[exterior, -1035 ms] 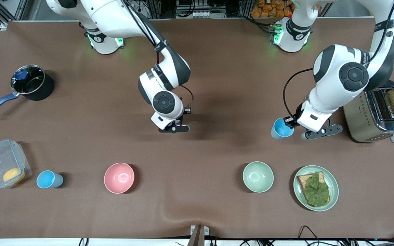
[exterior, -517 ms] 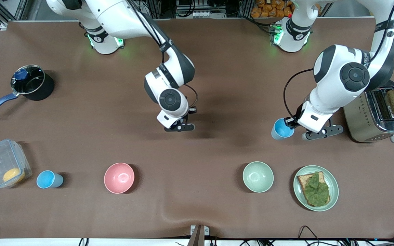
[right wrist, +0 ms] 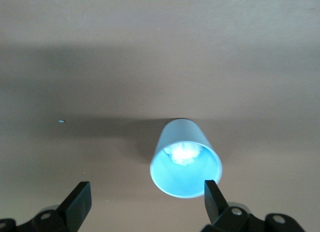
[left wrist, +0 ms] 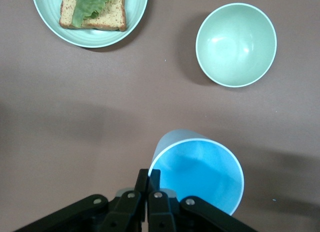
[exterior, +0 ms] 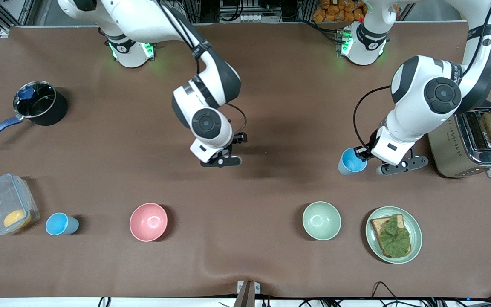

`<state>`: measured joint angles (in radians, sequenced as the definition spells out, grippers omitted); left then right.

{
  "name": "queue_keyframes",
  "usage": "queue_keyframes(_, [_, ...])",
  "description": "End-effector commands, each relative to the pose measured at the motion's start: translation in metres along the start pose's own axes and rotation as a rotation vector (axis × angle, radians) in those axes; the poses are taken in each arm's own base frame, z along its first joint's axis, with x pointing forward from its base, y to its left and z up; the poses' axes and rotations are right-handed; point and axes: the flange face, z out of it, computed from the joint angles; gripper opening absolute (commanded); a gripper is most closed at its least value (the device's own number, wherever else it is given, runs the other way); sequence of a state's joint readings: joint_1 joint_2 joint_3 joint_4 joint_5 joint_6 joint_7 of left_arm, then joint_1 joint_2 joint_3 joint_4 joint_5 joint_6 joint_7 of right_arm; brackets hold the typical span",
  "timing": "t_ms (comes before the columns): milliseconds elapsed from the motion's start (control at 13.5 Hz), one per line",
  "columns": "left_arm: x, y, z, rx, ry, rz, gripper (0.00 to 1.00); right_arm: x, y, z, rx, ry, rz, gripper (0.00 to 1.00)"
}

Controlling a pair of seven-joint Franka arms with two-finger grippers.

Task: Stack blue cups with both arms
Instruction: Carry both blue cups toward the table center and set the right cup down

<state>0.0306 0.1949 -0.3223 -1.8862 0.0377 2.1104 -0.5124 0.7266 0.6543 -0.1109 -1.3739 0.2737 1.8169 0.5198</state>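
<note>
Cup (exterior: 351, 161) held up by closed left hand (exterior: 362, 156) over brown tabletop (exterior: 271, 85); right hand (right wrist: 145, 202) open, w/ 2nd cup (right wrist: 185, 160) below.

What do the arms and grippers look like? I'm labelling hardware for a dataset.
Both arms are glossy white with black joint bands and round black joint caps; black cables run along them, and green lights glow at the bases. The left gripper and right gripper are small, black and two-fingered.

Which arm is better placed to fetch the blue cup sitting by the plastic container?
Right: the right tool is open, empty, and closer to that cup; the left tool is shut on the other blue cup.
</note>
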Motion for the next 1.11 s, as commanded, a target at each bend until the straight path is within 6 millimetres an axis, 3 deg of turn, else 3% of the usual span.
queue_keyframes(0, [0.002, 0.006, -0.009, -0.016, -0.005, -0.032, 0.00, 0.004, 0.025, -0.044, 0.032, -0.037, 0.030, 1.00])
queue_keyframes(148, [-0.001, 0.017, -0.014, -0.025, 0.002, -0.042, 0.00, 0.010, 0.043, -0.063, 0.048, -0.030, 0.050, 1.00])
queue_keyframes(370, [-0.013, 0.042, -0.018, -0.039, 0.004, -0.072, 0.00, 0.008, 0.074, -0.108, 0.070, -0.004, 0.080, 1.00])
queue_keyframes(739, [-0.041, 0.104, -0.009, -0.043, -0.012, -0.142, 0.00, 0.006, 0.169, -0.180, 0.131, 0.022, 0.191, 1.00])
queue_keyframes(1035, [-0.061, 0.160, 0.005, -0.066, -0.032, -0.218, 0.00, -0.015, 0.272, -0.220, 0.108, 0.095, 0.158, 1.00])
